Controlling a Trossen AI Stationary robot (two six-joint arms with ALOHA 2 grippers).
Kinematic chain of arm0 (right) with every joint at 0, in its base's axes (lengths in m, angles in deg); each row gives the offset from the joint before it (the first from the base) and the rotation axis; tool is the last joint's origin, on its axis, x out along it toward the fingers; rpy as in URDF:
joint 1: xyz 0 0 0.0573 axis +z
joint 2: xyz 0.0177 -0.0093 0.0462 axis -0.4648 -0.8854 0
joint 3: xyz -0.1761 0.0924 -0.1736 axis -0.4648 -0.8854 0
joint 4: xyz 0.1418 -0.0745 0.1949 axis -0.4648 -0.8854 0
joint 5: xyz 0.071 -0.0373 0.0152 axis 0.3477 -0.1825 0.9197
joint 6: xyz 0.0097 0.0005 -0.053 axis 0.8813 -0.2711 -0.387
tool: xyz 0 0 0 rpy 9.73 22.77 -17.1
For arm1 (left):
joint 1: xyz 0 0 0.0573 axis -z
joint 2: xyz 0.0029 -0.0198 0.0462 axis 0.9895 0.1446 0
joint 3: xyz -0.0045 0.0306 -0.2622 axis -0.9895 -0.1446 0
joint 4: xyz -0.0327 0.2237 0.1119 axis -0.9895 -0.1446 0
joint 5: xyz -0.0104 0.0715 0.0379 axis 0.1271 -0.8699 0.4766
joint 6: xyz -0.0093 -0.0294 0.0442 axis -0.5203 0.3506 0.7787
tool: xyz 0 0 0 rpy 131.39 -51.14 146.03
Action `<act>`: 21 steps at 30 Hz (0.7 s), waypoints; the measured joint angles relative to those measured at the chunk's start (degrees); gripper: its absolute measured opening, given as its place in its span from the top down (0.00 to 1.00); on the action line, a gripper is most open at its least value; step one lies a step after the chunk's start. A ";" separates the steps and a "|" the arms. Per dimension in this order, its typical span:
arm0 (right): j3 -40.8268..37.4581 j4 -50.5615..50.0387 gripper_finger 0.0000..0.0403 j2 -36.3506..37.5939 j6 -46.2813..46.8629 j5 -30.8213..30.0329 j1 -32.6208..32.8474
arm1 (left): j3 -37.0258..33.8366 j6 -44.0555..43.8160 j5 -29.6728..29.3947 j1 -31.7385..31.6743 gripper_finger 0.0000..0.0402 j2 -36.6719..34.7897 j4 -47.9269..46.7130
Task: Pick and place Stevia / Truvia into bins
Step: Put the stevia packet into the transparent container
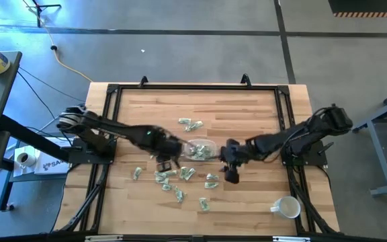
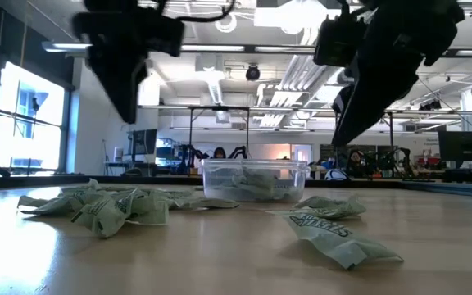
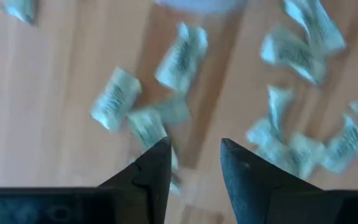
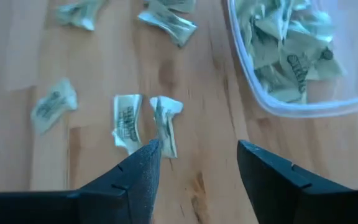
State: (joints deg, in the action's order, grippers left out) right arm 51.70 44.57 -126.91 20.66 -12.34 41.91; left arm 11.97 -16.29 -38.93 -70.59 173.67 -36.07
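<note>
Both sets of jaws stand spread and empty; we risk the right gripper pinching two touching Stevia packets together, or the left gripper colliding with it beside the clear bin.

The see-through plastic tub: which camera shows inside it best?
The right wrist view: the clear plastic tub fills a corner, packets inside. The high view shows it tiny, the low view side-on, and the left wrist view only an edge.

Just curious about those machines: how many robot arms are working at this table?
2: the left gripper hangs over loose packets beside the clear container; the right gripper hangs on the container's other side, jaws open.
</note>
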 joint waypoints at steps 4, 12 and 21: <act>1.26 0.25 0.54 -3.31 7.18 -6.65 4.24 | -6.17 -3.17 -1.29 3.34 0.60 -5.09 2.02; 7.02 1.32 0.59 -13.61 9.61 -9.91 7.99 | -12.37 -6.71 -1.80 4.82 0.60 -12.19 2.35; 10.46 0.10 0.65 -21.09 12.15 -10.07 8.11 | -12.72 -7.48 -3.16 4.76 0.60 -16.14 0.06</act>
State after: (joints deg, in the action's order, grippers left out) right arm 62.16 44.67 -148.00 32.81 -22.41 50.02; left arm -0.74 -23.77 -42.09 -65.83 157.53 -36.00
